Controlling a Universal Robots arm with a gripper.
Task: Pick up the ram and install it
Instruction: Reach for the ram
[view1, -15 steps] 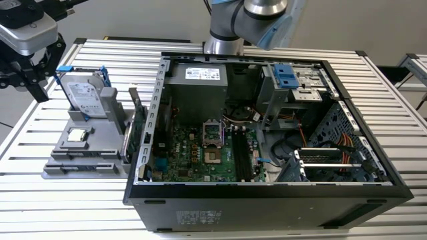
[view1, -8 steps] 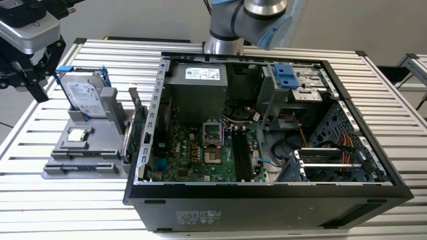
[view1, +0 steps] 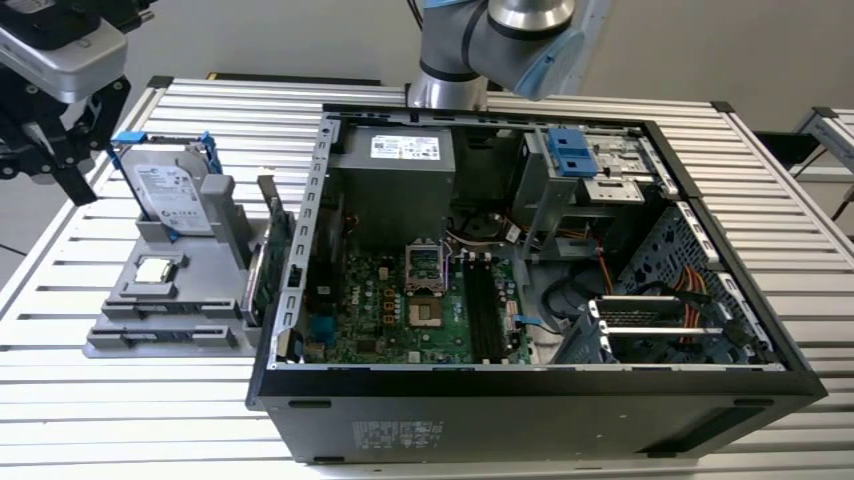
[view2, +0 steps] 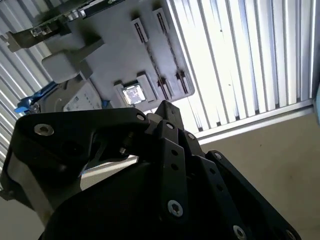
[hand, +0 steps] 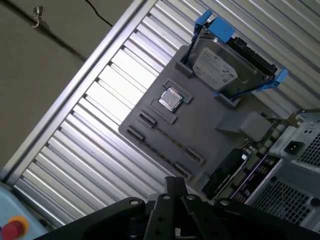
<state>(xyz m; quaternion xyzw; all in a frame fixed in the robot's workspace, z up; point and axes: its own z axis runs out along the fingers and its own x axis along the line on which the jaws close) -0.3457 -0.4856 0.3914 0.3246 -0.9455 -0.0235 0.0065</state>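
The claw (hand: 174, 184) is shut tight and holds nothing. It hangs near the gray holder (hand: 200, 127) on the counter (hand: 85, 150). The holder carries one hard drive (hand: 220, 70) with a white label, one shiny chip (hand: 170, 99), two thin ram (hand: 257, 172) sticks, and a card on its edge beside the open computer case (view1: 534, 400). A box (view1: 400, 185) inside the case has one white label too.
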